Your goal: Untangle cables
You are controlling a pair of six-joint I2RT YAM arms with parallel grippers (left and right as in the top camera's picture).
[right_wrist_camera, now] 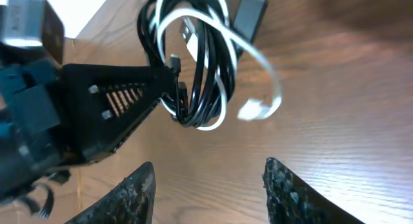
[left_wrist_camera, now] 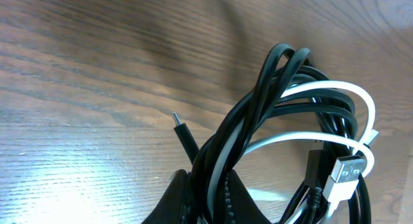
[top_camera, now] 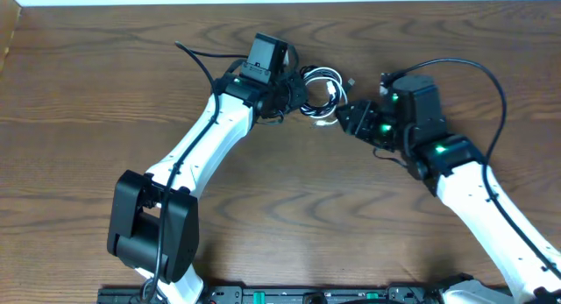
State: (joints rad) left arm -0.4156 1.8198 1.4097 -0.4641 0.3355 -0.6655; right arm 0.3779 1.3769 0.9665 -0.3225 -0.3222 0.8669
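Wooden table [top_camera: 88, 120] wide around cables [top_camera: 319, 83]

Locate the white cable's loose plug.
In the right wrist view, the white plug sits beside the coil that the left claw pinches, ahead of the open right claw.

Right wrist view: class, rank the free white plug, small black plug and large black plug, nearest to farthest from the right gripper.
1. free white plug, right of centre.
2. small black plug, left of centre.
3. large black plug, top edge.
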